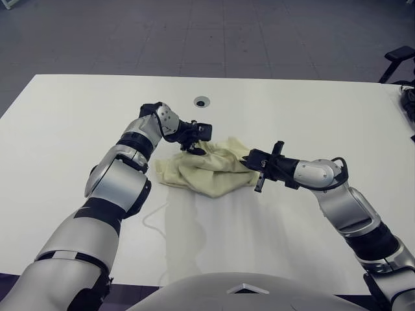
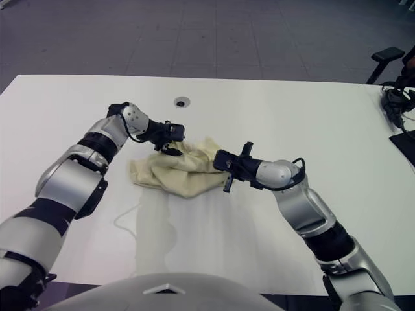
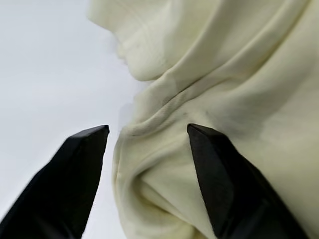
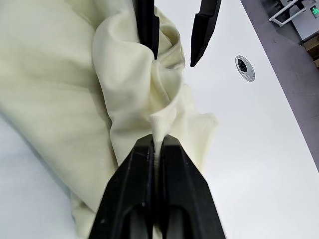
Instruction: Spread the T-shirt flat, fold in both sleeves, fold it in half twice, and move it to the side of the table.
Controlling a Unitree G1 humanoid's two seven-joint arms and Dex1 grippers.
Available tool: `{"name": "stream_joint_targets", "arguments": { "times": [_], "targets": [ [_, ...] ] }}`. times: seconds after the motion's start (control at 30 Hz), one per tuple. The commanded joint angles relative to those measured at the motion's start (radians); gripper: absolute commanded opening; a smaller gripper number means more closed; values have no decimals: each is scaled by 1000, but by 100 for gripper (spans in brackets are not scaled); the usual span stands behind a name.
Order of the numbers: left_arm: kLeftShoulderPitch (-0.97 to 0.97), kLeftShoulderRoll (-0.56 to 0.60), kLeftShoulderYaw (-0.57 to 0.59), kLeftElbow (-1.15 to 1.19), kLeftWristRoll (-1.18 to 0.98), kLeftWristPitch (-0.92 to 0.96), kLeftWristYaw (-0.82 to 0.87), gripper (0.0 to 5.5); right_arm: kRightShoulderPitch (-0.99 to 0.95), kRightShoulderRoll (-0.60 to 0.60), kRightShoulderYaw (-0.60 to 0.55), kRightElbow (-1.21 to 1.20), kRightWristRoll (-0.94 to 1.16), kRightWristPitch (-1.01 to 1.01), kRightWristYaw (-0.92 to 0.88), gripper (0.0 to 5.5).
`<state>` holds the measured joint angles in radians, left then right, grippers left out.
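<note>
A pale yellow T-shirt (image 1: 206,168) lies crumpled in a heap on the white table (image 1: 78,116), a little beyond its middle. My left gripper (image 1: 196,150) is at the heap's far left edge, open, with a thick fold of the cloth (image 3: 149,124) between its black fingers (image 3: 75,169). My right gripper (image 1: 249,162) is at the heap's right edge, shut on a small pinch of the T-shirt (image 4: 162,119). In the right wrist view the left gripper's fingers (image 4: 204,30) stand apart over the far side of the T-shirt (image 4: 60,89).
A round cable port (image 1: 201,101) sits in the table beyond the shirt. A faint cord-like shadow lies on the near left of the table. Dark equipment (image 2: 395,97) rests at the table's far right edge.
</note>
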<state>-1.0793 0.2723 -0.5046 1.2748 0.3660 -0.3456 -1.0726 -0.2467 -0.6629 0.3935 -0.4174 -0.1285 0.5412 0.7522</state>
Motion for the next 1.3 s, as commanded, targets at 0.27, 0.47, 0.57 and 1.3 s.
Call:
{"name": "stream_joint_targets", "arguments": {
  "times": [0.27,0.47,0.57,1.3],
  "targets": [
    [128,24,9,25,18,56,21,78,-39,-4,-15,40,-5,-22,16,0],
    [-36,49,137,28,-50,116,200,3,-373,106,-52,510,-21,-158,-38,0],
    [-174,71,174,47,-35,186,393,3,-709,201,-79,990,-39,-298,-115,0],
    [-414,73,137,89,142,152,942,3,-1239,283,-198,1773,-135,-662,-542,0]
  ]
}}
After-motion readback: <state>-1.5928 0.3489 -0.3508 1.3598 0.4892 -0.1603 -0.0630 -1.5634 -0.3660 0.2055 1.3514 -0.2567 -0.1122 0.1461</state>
